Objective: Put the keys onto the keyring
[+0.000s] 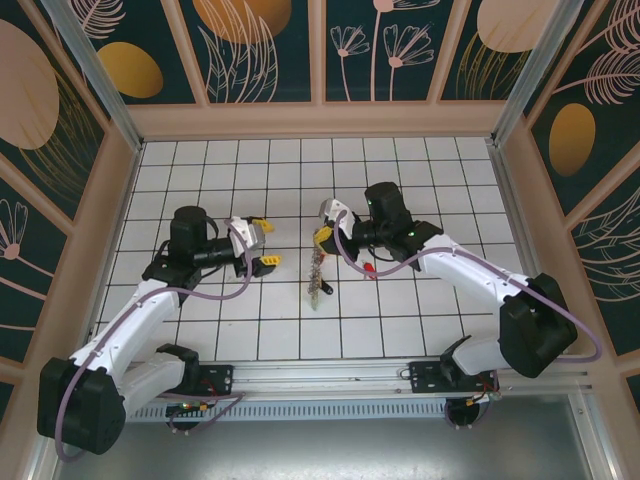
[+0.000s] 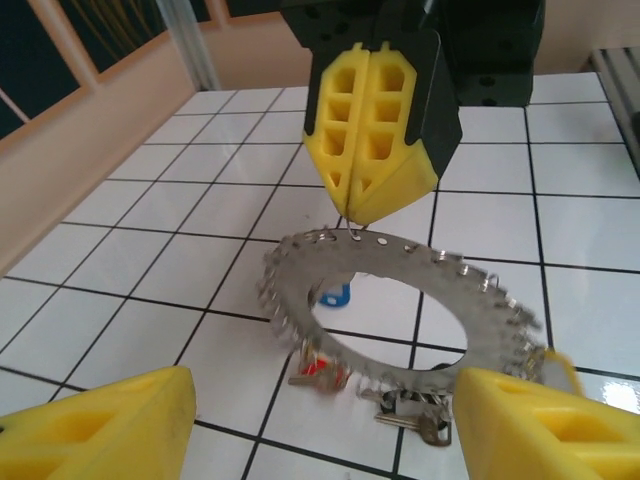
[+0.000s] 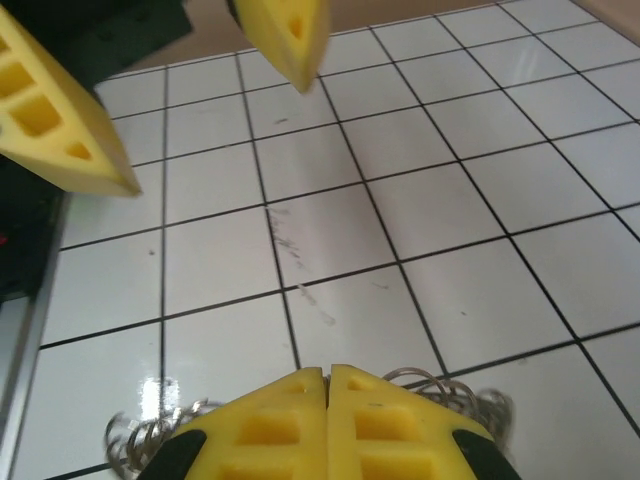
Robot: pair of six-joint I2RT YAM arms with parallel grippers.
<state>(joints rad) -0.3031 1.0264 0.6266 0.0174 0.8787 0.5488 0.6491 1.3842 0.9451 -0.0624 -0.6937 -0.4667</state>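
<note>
A glossy white tiled surface (image 1: 300, 170) with dark grout lines is closed on the left, far and right by dark teal wall panels (image 1: 265, 50) printed with gold ovals and pale plant outlines. The panels are framed in light wooden strips (image 1: 320, 120). A silvery aluminium rail (image 1: 330, 373) runs along the near edge.

No legible text, labels, numbers anywhere.

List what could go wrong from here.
1. The right gripper pinches the keyring only at its top edge, so a nudge may swing or slip it.
2. The open left gripper faces it closely and might knock it.
3. The keys sit low under the ring and may be awkward to reach.
</note>
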